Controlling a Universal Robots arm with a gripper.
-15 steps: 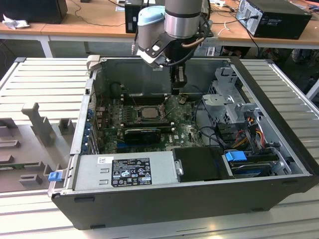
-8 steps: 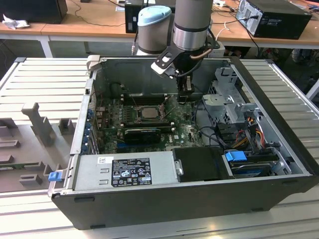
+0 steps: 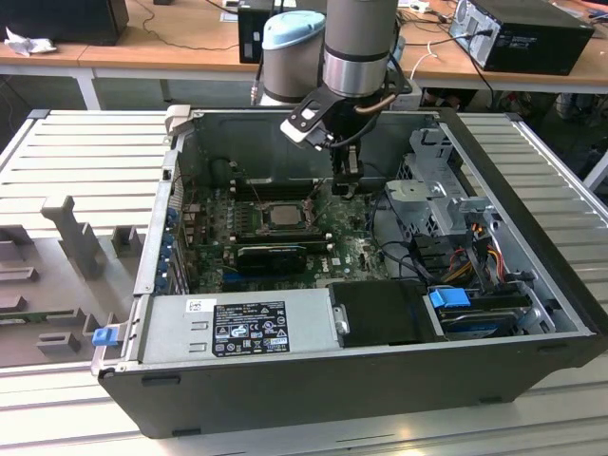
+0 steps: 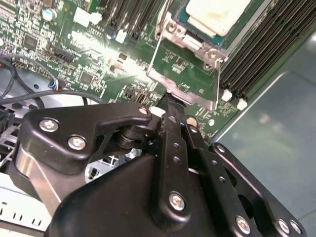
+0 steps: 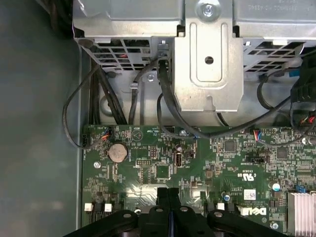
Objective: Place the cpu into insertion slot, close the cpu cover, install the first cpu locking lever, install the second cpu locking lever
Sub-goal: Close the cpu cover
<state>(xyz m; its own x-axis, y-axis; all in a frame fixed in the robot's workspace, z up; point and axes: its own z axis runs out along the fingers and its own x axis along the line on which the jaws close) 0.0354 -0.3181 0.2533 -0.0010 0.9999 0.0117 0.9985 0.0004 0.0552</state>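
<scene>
Fingers [image 4: 170, 116] clenched, empty, just beside open cpu cover's free edge; cpu [image 4: 217, 12] seated; cover judged hinged: swing its free end down over cpu

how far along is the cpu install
Done: the cpu sits in the insertion slot, with the cpu cover still open. In hand: the shut gripper is at the open cover's free edge. Left: the cover, then the levers; the cover stands out beyond the socket, seemingly unlatched.

wooden desks [image 3: 142, 49] bearing black computer boxes [image 3: 532, 33] and cables [image 3: 180, 24] stand behind a ribbed grey worktable [image 3: 85, 161].
</scene>
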